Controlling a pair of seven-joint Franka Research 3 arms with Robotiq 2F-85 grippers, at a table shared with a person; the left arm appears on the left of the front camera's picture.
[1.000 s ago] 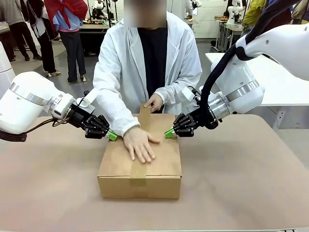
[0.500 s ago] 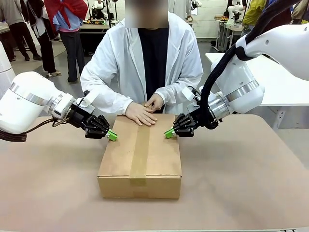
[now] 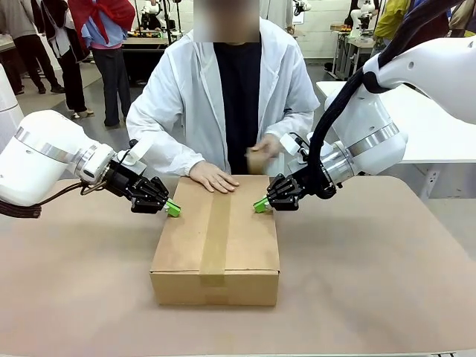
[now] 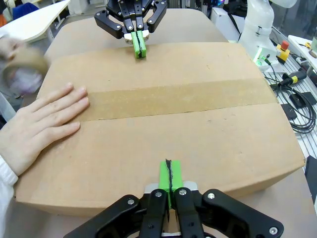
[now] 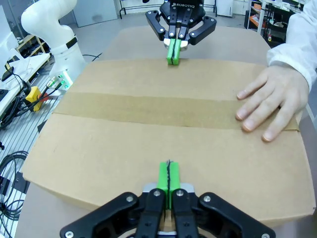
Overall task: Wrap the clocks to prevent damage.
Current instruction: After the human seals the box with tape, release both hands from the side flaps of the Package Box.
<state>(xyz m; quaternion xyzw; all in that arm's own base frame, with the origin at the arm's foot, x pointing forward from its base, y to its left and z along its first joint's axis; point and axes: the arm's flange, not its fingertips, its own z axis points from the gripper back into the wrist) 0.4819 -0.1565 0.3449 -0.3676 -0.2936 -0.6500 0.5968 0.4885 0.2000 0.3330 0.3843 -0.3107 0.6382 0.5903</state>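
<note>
The person's hand with the tape roll point(image 3: 257, 161) has lifted off the far edge of the box and come up slightly. The other hand has moved from the middle of the lid to its far end, but the robot's two haven't budged.

Nearest to us on the worktop point(image 3: 74, 297) is the cardboard box point(image 3: 216, 245), flaps down. A tape strip point(image 3: 216, 238) runs along the centre seam and folds over the near face, so the seam looks sealed from here.

On to the flanks. The robot's left hand point(image 3: 172, 209) is clenched with its green pads pinched together on nothing, the tip set against the box's left top edge. The robot's right hand point(image 3: 259, 204) mirrors it on the opposite edge, also clenched and empty. My read is that they're bracing the box from both sides so it can't slide during taping. Whether they press or merely touch, I can't tell.

Further back, the person's flat hand point(image 3: 214, 178) lies palm-down on the far end of the lid, likely smoothing the strip's end down.

The clocks themselves? Presumably packed inside, with the lid closed over them.
</note>
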